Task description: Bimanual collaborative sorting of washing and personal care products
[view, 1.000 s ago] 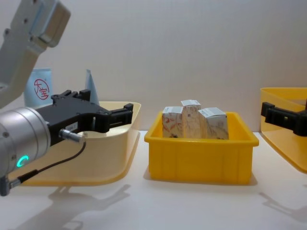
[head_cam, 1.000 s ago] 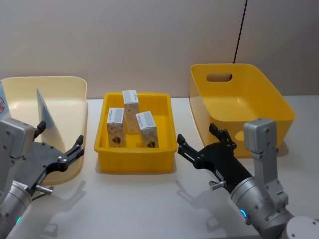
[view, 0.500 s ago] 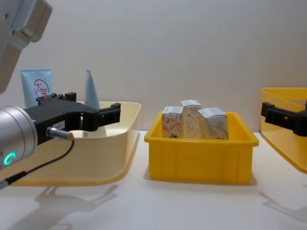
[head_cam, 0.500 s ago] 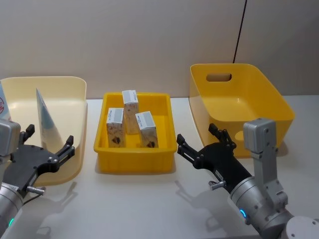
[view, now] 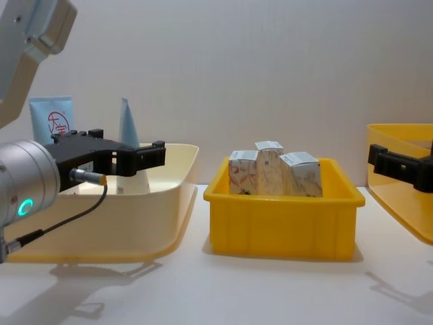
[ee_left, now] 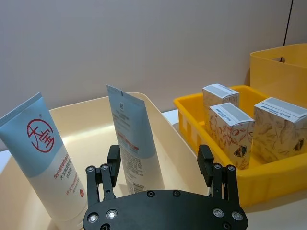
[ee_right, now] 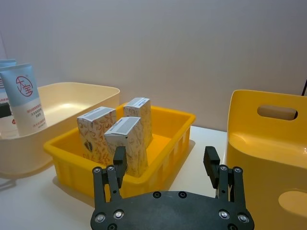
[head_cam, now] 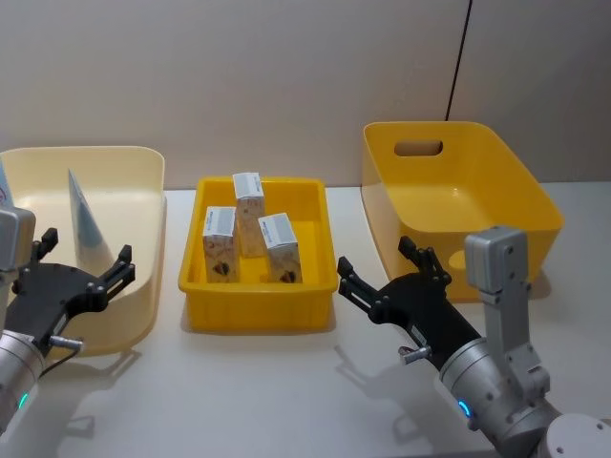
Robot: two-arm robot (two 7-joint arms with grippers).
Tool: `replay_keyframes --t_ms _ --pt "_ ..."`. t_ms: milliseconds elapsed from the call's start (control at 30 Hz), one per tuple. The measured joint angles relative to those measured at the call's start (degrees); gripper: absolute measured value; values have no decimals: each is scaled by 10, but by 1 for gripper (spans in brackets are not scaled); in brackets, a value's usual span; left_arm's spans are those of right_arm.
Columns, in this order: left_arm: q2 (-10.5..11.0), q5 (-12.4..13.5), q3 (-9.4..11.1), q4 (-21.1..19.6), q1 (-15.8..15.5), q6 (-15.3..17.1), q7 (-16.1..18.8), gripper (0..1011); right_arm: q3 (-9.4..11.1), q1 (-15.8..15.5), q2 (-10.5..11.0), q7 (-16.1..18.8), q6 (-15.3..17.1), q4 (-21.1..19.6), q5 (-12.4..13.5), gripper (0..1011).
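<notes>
From the head: counting three cartons, all upright in the yellow tray at the middle of the counter. To its left, one cream bin with a tube standing edge-on inside; to its right, one large yellow bin. Then the left claw: reaching over the cream bin's near wall, spread wide, gripping nothing. And the right claw: out over the counter between tray and large bin, spread wide too, empty.

Over to the left wrist: make that two tubes in the cream bin, the edge-on one ahead of the open fingers and apart from them, plus a red-mark tube standing beside it.

Right wrist now: open fingers pointing toward tray and cartons, well short of both.

Down at chest level: both tubes sticking up behind the left claw, itself about level with the cream bin's rim; right claw poking in at the right edge.
</notes>
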Motion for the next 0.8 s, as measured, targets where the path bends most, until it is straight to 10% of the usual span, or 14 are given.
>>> replay_keyframes --t_ms 800 --pt "-41 -7 -13 104 -50 -3 -10 1003 0 0 0 0 0 0 0 1001"
